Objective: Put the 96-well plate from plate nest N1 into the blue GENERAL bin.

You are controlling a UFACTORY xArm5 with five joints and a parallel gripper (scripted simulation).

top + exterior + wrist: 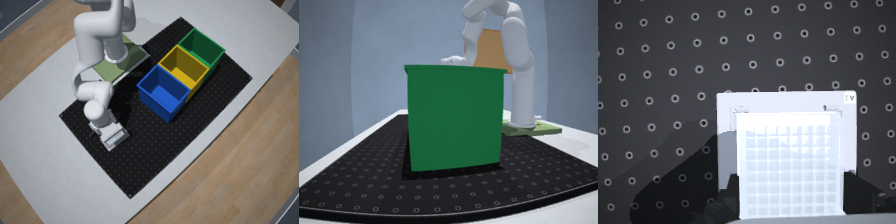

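wrist view gives you the clearest look: the 96-well plate (790, 165) sits directly under the gripper, its grid of wells filling the lower middle of the picture, and it rests in the plate nest n1 (786, 102), whose pale rim shows beyond the plate on the far side and to both flanks. a small label tag (849, 98) sits at the nest's far right corner. the dark finger (729, 186) shows at the plate's left edge, low in the frame, and another dark shape stands at its right edge. the gripper hovers above the plate, not yet gripping it, with the plate still seated in the nest.

around the nest you see the black perforated board (673, 75), with the arm's shadow falling to the gripper's left.

in the top view, the gripper (111, 136) hangs straight over the nest at the near-left part of the board (154, 154). the three bins stand well apart from it, off to its far right in a touching row: the blue bin (161, 93) is nearest to the gripper, the yellow bin (183, 69) beyond that, the green bin (202, 49) farthest. all three stand upright. the arm's green base plate (137, 55) lies behind the gripper, on the white table (37, 165).

in the exterior view the green bin (454, 117) blocks the gripper, the plate and the other bins from you; only the arm's upper links (519, 55) rise behind it.
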